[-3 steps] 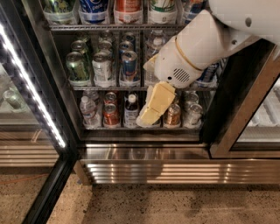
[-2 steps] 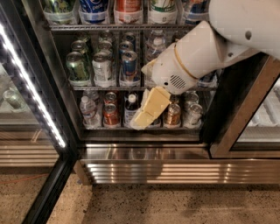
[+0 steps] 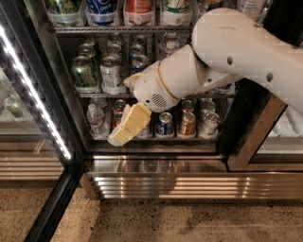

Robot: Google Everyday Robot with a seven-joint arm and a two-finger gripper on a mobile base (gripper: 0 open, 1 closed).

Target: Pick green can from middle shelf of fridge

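The green can (image 3: 84, 72) stands at the front left of the middle shelf (image 3: 94, 94) in the fridge (image 3: 156, 166). A silver-white can (image 3: 110, 73) is next to it on the right, then a blue can (image 3: 138, 64). My gripper (image 3: 124, 128), cream-coloured, hangs from the white arm (image 3: 227, 61) that comes in from the upper right. It sits in front of the lower rack, below and to the right of the green can, touching nothing. The arm hides the right part of the middle shelf.
The open glass door with its white LED strip (image 3: 35, 99) stands at the left. The lower rack holds a small water bottle (image 3: 97, 120) and short cans (image 3: 164, 124). The top shelf carries larger containers (image 3: 137, 12). The black frame post (image 3: 244, 127) is at the right.
The arm has swung left, carrying the gripper left and slightly down in front of the lower rack. The cans have not moved.
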